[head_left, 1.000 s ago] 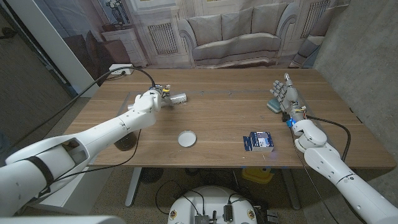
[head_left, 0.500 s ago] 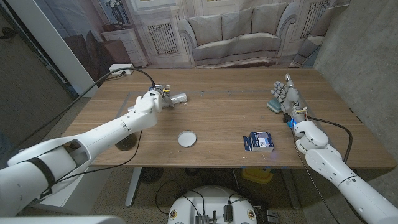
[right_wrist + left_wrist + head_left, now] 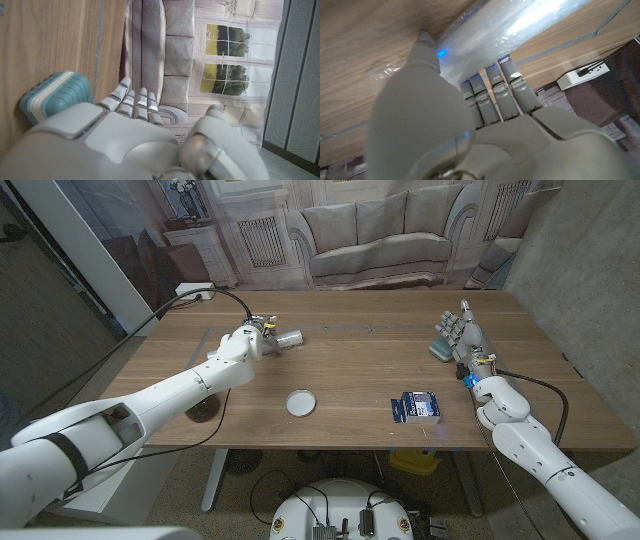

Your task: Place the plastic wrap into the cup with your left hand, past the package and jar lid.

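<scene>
Under left hand [image 3: 247, 341], plastic wrap [image 3: 287, 338] half covered, grip unclear

Nothing readable anywhere, honestly; the blue package [image 3: 414, 408] has some print on it but it's way too small.
</scene>
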You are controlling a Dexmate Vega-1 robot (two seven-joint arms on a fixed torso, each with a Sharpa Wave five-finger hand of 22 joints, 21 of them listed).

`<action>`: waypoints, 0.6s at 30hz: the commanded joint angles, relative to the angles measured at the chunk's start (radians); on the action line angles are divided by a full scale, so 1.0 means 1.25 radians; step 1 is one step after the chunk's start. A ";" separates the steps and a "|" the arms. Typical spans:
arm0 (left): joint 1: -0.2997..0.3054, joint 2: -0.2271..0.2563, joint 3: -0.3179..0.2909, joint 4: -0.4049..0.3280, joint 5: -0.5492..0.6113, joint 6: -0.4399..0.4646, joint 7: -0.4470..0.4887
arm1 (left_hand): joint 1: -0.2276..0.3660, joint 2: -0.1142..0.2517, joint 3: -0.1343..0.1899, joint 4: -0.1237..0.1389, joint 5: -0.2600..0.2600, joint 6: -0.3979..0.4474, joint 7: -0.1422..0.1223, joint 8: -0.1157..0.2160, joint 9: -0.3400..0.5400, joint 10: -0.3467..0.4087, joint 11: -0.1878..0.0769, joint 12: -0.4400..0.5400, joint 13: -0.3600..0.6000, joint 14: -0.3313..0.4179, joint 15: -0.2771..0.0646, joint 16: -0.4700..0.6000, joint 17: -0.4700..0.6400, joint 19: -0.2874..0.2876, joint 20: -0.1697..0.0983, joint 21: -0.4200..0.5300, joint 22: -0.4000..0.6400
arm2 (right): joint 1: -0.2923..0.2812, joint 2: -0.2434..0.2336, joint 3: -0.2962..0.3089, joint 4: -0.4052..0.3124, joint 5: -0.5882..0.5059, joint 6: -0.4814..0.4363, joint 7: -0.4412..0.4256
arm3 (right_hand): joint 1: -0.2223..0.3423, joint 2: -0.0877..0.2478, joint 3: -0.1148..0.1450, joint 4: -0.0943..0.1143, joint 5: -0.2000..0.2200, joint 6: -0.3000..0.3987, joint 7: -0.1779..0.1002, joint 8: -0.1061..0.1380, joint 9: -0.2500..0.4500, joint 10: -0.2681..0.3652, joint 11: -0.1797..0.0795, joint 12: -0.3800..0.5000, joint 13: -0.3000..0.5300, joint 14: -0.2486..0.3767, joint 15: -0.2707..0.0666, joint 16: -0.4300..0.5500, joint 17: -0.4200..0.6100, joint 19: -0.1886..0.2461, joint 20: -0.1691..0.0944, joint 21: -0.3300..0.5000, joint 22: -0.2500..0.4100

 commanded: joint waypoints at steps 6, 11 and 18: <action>0.002 0.026 -0.015 -0.054 0.020 0.026 -0.004 | 0.085 0.090 0.007 0.004 -0.002 0.119 -0.017 0.013 0.004 0.029 -0.011 0.000 0.006 0.050 -0.098 0.001 0.005 0.013 -0.043 0.004 0.002 | 0.005 0.000 -0.005 0.000 -0.013 0.015 0.009 | 0.005 0.001 -0.001 -0.003 -0.003 0.004 0.001 -0.002 0.002 0.003 0.002 -0.003 0.001 0.008 0.000 -0.004 0.003 0.006 -0.010 -0.003 0.003; 0.000 0.030 -0.014 -0.062 0.030 0.030 -0.006 | 0.085 0.092 0.008 0.006 -0.002 0.118 -0.018 0.011 0.004 0.038 -0.011 0.001 0.007 0.058 -0.098 0.001 0.005 0.017 -0.043 0.005 0.003 | 0.008 -0.003 -0.005 0.002 -0.017 0.020 0.016 | 0.005 0.001 -0.001 -0.003 -0.003 0.005 0.002 -0.001 0.002 0.003 0.002 -0.003 0.001 0.007 -0.001 -0.004 0.003 0.006 -0.010 -0.004 0.003; -0.004 0.035 -0.017 -0.089 0.046 0.047 -0.019 | 0.086 0.093 0.008 0.008 -0.002 0.119 -0.019 0.010 0.005 0.042 -0.011 0.000 0.008 0.065 -0.099 0.000 0.006 0.020 -0.042 0.005 0.003 | -0.001 0.000 0.004 0.005 -0.016 0.041 0.020 | 0.006 0.001 -0.001 -0.004 -0.003 0.005 0.001 -0.002 0.002 0.003 0.002 -0.003 0.001 0.008 -0.001 -0.004 0.003 0.007 -0.009 -0.006 0.003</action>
